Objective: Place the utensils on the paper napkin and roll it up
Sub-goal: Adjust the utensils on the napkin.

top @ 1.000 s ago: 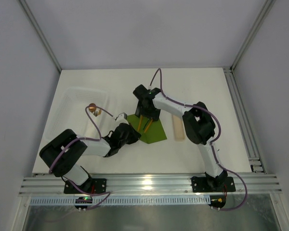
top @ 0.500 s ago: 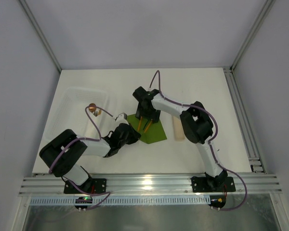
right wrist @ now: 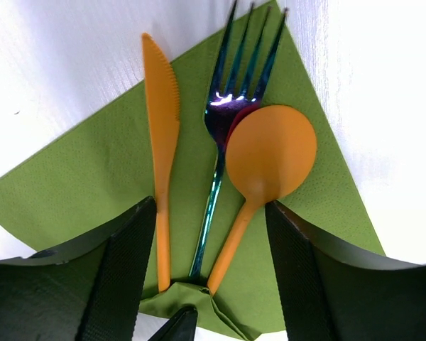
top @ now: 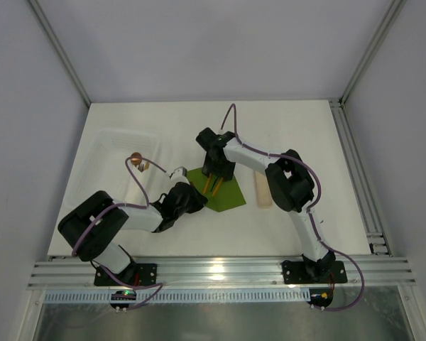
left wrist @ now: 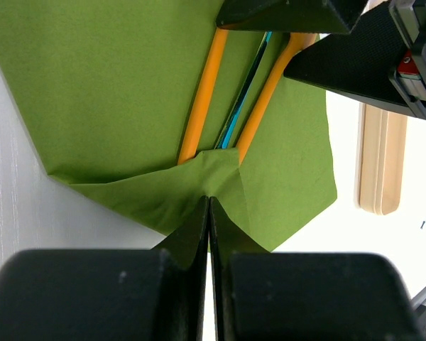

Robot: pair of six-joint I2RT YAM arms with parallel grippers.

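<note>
The olive-green paper napkin [top: 224, 190] lies on the table, also in the left wrist view [left wrist: 106, 92] and right wrist view [right wrist: 92, 192]. On it lie an orange knife [right wrist: 161, 142], an iridescent fork [right wrist: 224, 142] and an orange spoon [right wrist: 266, 160], side by side. The near corner of the napkin is folded up over the handle ends. My left gripper [left wrist: 209, 202] is shut on that folded corner [left wrist: 213, 170]. My right gripper [right wrist: 209, 241] is open, its fingers straddling the utensils just above the napkin.
A clear plastic tray [top: 113, 153] stands at the left, with a small brown object [top: 137, 161] near its right wall. A pale wooden tray [top: 263, 190] lies right of the napkin, also in the left wrist view [left wrist: 380, 163].
The right gripper has shifted slightly over the utensils. The left gripper and the napkin corner look the same.
</note>
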